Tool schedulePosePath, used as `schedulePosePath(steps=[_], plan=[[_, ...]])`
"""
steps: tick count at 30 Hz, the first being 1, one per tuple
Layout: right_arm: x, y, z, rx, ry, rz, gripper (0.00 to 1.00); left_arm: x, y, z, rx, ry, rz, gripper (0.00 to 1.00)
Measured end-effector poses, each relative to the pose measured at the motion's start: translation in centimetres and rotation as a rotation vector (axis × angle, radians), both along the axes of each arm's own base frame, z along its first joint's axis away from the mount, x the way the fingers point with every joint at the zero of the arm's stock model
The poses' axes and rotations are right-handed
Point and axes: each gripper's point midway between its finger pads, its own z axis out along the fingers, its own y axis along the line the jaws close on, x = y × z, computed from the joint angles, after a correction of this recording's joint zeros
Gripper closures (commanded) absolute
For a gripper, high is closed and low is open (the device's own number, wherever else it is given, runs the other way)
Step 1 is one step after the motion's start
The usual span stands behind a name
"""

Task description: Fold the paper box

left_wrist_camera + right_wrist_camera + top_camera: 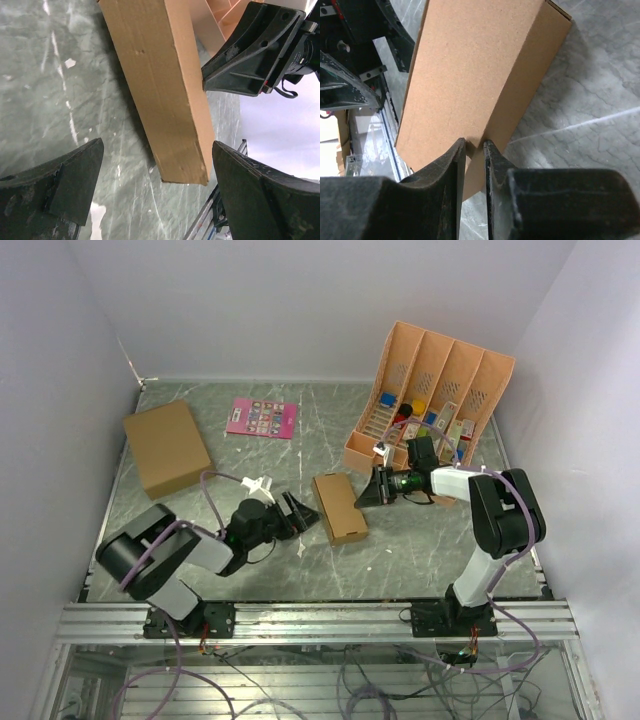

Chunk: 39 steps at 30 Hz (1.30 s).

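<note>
Top external view: the paper box [339, 507], a small oblong brown carton, lies on the grey-green marbled table [420, 550] near the middle, its long axis running roughly away from the arm bases. The two arms reach in from either side. The left gripper [303, 512] sits just beside the carton's left long face, and the right gripper [366, 491] meets the carton's far right edge.

From the left wrist, the paper box [160, 90] fills the space ahead. The left gripper [157, 146] has its dark fingers [75, 185] spread wide to either side of the carton's near end, not touching it. Beyond the carton the right gripper [247, 57] crowds in from the far side.

From the right wrist, the right gripper [475, 150] has its fingers [451, 165] drawn almost together on a thin cardboard edge at the near corner of the paper box [470, 75]. It looks like a pinch on a flap or wall, though the contact itself is hidden between the pads.

Well off to the left rear lies a larger cardboard box [165, 447], with a pink card [262, 417] flat on the table beside it. At the right rear an orange file rack [470, 375] leans back with small coloured items in its slots, close behind the right arm's wrist.
</note>
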Motion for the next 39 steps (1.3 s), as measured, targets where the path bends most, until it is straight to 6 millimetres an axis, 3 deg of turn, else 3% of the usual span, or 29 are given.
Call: schedulePosePath(steps=[8,14,21,24,28,30,35,39], plan=[[0.1,-0.8,0.0,0.019,0.029,-0.02,0.83,1.0,-3.6,-0.2,-0.082,-0.01,-0.031,0.01],[0.1,-0.8,-0.1,0.028,0.038,-0.018,0.83,1.4,-4.9,0.0,-0.125,-0.014,-0.03,0.01],[0.1,-0.8,-0.1,0.033,0.041,-0.012,0.78,1.8,-5.4,-0.3,-0.146,-0.001,-0.01,0.31],[0.2,-0.8,-0.1,0.03,0.038,-0.01,0.71,2.0,-5.6,-0.6,-0.145,0.006,-0.007,0.44],[0.1,-1.1,-0.2,0.019,0.038,-0.012,0.43,2.1,-5.7,-0.4,-0.153,0.008,-0.005,0.52],[0.0,-1.4,-0.5,0.006,0.042,-0.008,0.34,2.0,-5.6,0.0,-0.146,0.002,-0.006,0.53],[0.2,-2.2,0.6,0.004,0.025,0.005,0.27,2.1,-4.5,2.4,-0.106,-0.038,0.0,0.53],[1.4,-3.9,3.9,0.013,-0.09,-0.019,0.27,2.6,-2.2,5.1,-0.007,-0.082,0.019,0.56]])
